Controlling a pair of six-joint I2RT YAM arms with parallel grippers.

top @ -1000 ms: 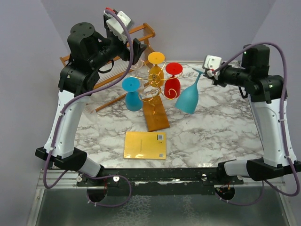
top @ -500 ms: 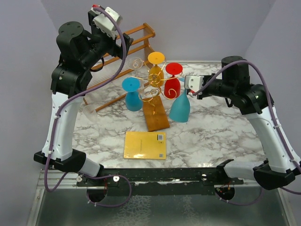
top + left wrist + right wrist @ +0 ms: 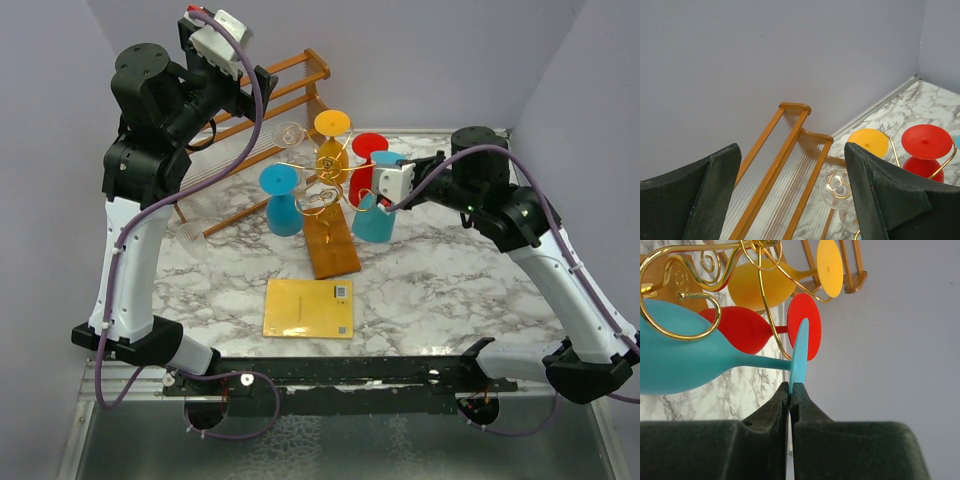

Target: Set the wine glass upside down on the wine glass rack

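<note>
- The right gripper [image 3: 790, 399] has its fingers pressed together on the edge of the teal glass's [image 3: 375, 222] foot, pinching it.
- The teal glass is upside down, foot up and bowl down, at about 4 o'clock of the rack's [image 3: 332, 250] post in the top view.
- It sits just in front of the red glass [image 3: 366, 178].
- In the right wrist view a gold curl of the rack crosses the teal bowl and a thin wire passes its stem. I cannot tell whether the foot rests on the wire.
- The yellow glass [image 3: 332, 140] hangs at 12 o'clock of the post.
- The blue glass [image 3: 282, 200] is at 9 o'clock.
- A clear glass [image 3: 837, 187] is at 11 o'clock.
- The left gripper [image 3: 791, 165] is raised high at 10 o'clock of the rack, over the shelf [image 3: 270, 90]. Its fingers are spread wide with nothing between them.
- A yellow card [image 3: 309, 308] lies flat on the table [image 3: 470, 270] at 6 o'clock of the rack's base, just apart from it.
- Another clear glass [image 3: 190, 238] lies on the table at 9 o'clock, well apart from the rack, by the shelf's foot.
</note>
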